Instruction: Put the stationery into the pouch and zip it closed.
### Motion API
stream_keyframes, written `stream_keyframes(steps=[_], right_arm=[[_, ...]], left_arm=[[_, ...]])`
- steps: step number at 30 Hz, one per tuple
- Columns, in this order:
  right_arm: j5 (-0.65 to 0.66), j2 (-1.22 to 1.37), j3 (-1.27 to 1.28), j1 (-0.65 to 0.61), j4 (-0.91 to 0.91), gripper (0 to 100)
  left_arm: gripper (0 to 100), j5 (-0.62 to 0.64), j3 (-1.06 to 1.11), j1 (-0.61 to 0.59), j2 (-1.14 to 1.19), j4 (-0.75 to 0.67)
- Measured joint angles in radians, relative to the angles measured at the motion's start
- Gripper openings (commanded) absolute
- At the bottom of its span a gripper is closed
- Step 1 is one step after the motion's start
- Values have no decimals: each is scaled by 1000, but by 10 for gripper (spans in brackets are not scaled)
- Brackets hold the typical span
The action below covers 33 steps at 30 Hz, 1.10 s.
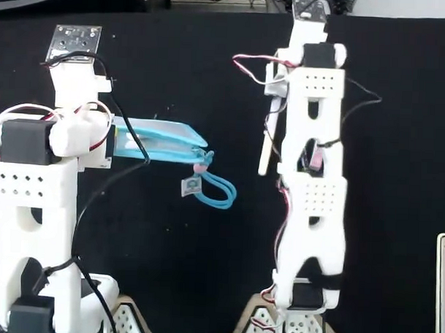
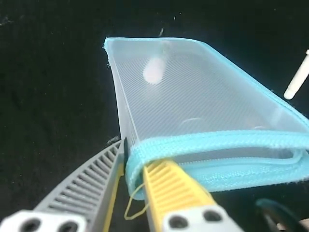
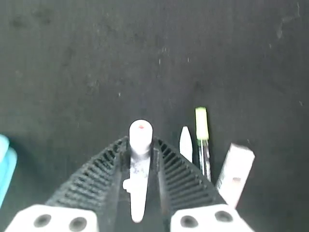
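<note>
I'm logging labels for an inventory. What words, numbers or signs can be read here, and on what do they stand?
No text can be read in any view.
Tag hanging from the pouch zipper: a small mark, too small to read.
White pen held in the right tool: dark specks, too blurred to read.
White block on the table: a reddish mark, illegible.

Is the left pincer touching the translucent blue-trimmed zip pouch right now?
Touching. The left wrist view shows the left pincer clamped on the translucent blue-trimmed zip pouch, pinching its zipper-edge corner.
</note>
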Motion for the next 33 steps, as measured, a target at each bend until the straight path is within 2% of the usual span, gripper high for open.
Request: stream_keyframes(steps=[6, 15, 23, 26, 33], right_arm=[[78, -393, 390, 0, 0, 11], [138, -924, 783, -64, 0, 11], [143, -1395, 1014, -199, -11, 11], [143, -1560, 1103, -239, -71, 11], [143, -1854, 1229, -431, -153, 11]], left_arm=[[30, 0, 0, 0, 0, 0], [30, 0, 0, 0, 0, 0], [30, 0, 0, 0, 0, 0], [30, 0, 0, 0, 0, 0], [30, 0, 0, 0, 0, 0]])
